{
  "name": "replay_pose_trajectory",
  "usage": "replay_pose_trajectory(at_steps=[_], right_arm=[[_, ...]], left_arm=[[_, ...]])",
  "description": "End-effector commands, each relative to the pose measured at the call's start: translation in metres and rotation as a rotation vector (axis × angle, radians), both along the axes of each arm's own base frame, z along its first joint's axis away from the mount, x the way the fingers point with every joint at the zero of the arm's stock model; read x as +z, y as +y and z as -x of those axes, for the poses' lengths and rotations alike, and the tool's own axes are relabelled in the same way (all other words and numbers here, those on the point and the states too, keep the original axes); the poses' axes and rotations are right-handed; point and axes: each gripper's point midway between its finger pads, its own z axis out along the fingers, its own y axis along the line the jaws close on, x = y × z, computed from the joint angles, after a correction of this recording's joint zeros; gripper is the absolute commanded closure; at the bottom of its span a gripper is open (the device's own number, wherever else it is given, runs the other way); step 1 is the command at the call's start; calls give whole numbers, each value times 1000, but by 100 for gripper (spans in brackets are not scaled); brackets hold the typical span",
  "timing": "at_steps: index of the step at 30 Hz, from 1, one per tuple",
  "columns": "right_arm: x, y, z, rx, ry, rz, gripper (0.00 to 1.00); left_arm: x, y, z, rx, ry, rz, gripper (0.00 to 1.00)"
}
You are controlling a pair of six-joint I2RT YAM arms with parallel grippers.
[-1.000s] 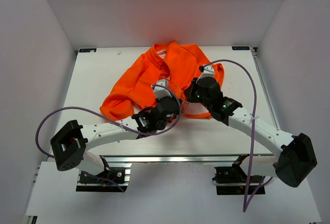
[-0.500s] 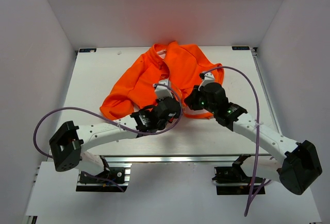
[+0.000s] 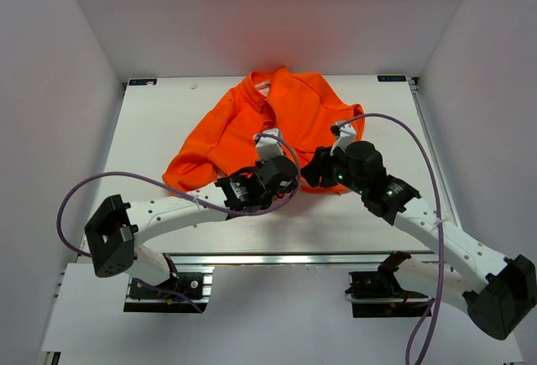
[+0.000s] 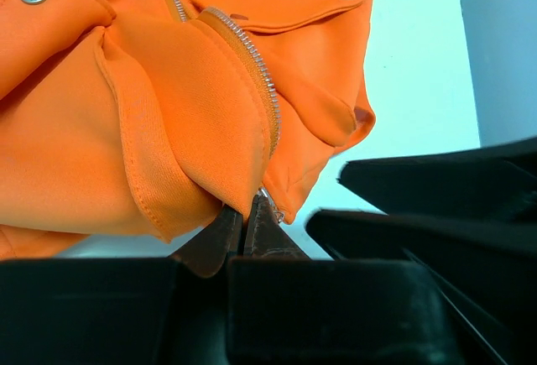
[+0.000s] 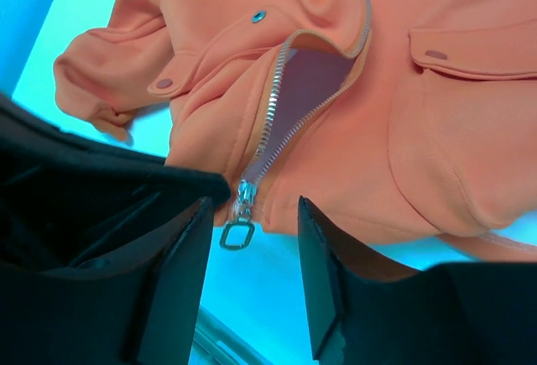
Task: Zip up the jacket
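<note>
- I see the jacket [image 3: 277,117] crumpled on the worktop [image 3: 159,130], toward the far edge.
- Left pincer [image 4: 243,224] clamped on its hem (beside the zip's bottom end).
- Right pincer [image 5: 254,214] spread apart, zipper pull [image 5: 237,232] loose between.

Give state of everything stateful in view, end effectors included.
jacket: lying crumpled, front open, pale lining showing.
zipper: undone, slider down near the hem.
zipper pull: hanging free, ungripped.
left end effector: shut on the jacket hem by the zipper's bottom.
right end effector: open, straddling the slider.
</note>
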Motion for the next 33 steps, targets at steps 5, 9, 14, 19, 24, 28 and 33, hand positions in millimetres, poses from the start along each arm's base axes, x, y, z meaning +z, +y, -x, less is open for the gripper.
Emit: replay_pose_trajectory(at_steps=[5, 9, 14, 19, 24, 28, 33], right_arm=[[9, -9, 19, 134, -116, 140, 56], [-6, -8, 36, 136, -106, 257, 51], [-9, 2, 45, 73, -105, 250, 48], [-5, 11, 38, -43, -143, 194, 48], [-9, 16, 33, -129, -152, 184, 49], [-11, 14, 26, -194, -162, 143, 49], [-12, 6, 17, -282, -175, 143, 49]], left_arm=[[24, -10, -5, 12, -9, 43, 100], [22, -10, -7, 36, 15, 14, 100], [23, -14, -6, 36, 40, 20, 100], [24, -14, -1, 31, 60, 53, 100], [27, -14, 1, 32, 70, 86, 100], [30, -14, 5, 22, 71, 119, 100], [31, -13, 6, 16, 73, 123, 100]])
